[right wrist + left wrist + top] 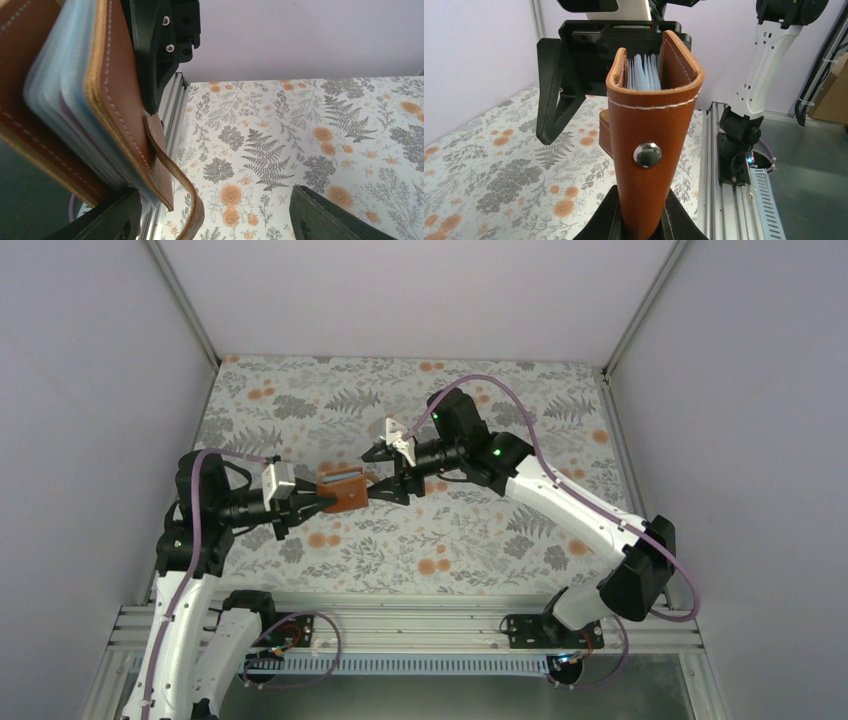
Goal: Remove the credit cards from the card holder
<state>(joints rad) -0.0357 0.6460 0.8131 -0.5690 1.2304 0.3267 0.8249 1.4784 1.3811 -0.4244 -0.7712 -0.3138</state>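
Wide room in the top view: open floral tablecloth (520, 540) running out to the pale walls at the left, right and top of the frame. Closed off along the bottom by a metal rail (400, 620).

Just left of centre, lifted off the cloth: the card holder (343, 492), pinched at its left end by the left gripper (322, 498), clamped tight on the leather. In the left wrist view, standing up the middle of the frame, lower end wedged between the two black fingers (606, 222) at the bottom edge, open end upward.

At the holder's right end, the right gripper (383, 475), spread wide and gripping nothing. In the right wrist view, one fingertip (112, 220) at lower left, right under the holder's lower corner; touching or not, cannot tell. Other fingertip at lower right, well apart, over bare cloth.

Smooth tan-brown leather, folded like a booklet, pale stitching along the edges. Round shiny metal snap (647, 154) on the spine side. Bluish clear plastic sleeves (643, 72) fanned between the two covers. Thin leather strap (175, 185) curling down from the cover in the right wrist view. Hard, black, wedge-shaped fingers on both arms.
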